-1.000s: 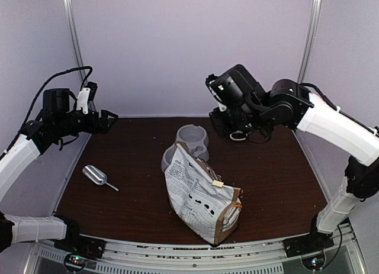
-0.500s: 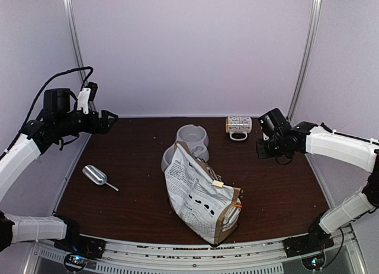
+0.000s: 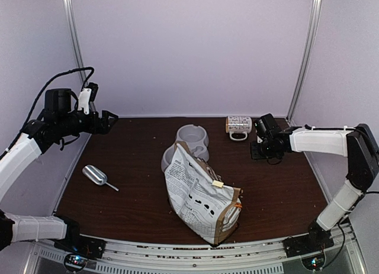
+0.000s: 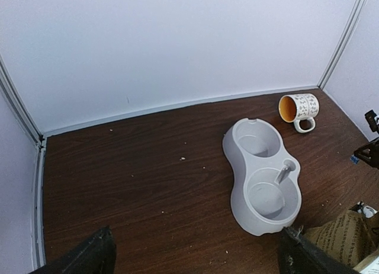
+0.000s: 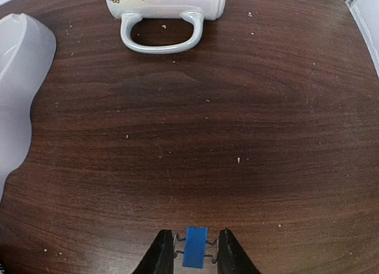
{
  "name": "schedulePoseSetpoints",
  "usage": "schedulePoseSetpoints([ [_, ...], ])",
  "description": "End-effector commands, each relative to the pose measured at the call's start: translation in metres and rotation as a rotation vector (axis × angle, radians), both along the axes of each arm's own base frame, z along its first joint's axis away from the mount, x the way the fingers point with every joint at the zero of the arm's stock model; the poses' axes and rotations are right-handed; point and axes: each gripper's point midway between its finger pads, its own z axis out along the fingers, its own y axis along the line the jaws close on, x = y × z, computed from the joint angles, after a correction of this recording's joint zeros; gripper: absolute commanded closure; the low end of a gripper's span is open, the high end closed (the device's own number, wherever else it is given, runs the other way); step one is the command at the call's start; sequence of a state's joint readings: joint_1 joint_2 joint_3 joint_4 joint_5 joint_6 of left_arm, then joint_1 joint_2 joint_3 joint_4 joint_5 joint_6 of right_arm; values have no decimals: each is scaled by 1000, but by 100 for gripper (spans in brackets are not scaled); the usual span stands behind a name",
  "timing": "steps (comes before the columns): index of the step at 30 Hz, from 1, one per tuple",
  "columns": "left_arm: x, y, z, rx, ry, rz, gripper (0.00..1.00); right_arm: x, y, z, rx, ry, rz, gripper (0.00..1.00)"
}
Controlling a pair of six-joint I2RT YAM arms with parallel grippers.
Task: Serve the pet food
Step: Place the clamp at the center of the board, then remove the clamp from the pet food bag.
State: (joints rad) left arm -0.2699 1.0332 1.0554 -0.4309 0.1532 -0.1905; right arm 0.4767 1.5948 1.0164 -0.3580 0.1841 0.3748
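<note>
Your left gripper (image 3: 108, 118) hangs above the far left corner of the dark brown wooden table (image 3: 130, 197). Its fingers are spread wide and hold nothing. Its wrist view looks down over the grey plastic double bowl (image 4: 260, 179).

Your right gripper (image 5: 194, 259) is low over the table at the far right, with a small blue binder clip (image 5: 195, 244) between its fingers (image 5: 161, 253). The fingers stand close on either side and the clip's wire handles reach toward them. From these views you cannot tell whether they pinch the clip or only flank it.

The pet food does not show in any view, so you cannot place it against either gripper. What you do see is the tan, white and black printed paper bag (image 3: 198, 203), standing at the middle front of the table with its top folded over. It is well apart from both grippers and, from the top camera, just in front of the double bowl.

A white ceramic mug (image 5: 166, 2) with a flower print lies on its side beyond the right gripper, handle toward it, near but apart. A shiny metal scoop (image 3: 95, 174) lies on the left side of the table, apart from the bag. Tiny pale specks (image 5: 238, 160) dot the wood, too small for you to tell what they are.
</note>
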Motion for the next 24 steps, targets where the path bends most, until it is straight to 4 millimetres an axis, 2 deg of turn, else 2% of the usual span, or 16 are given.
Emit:
schedulePoseSetpoints([
  [1, 3, 1, 10, 9, -37, 3, 2, 15, 4, 6, 39, -36, -19, 70],
  [11, 2, 2, 12, 11, -45, 5, 2, 18, 1, 5, 39, -33, -26, 36],
  [16, 0, 4, 15, 13, -55, 13, 2, 17, 0, 14, 46, -44, -17, 27],
  [19, -1, 7, 18, 16, -71, 25, 2, 12, 2, 29, 65, -56, 6, 24],
  [24, -4, 12, 23, 17, -105, 48, 2, -18, 20, 81, 159, -105, 159, 22],
])
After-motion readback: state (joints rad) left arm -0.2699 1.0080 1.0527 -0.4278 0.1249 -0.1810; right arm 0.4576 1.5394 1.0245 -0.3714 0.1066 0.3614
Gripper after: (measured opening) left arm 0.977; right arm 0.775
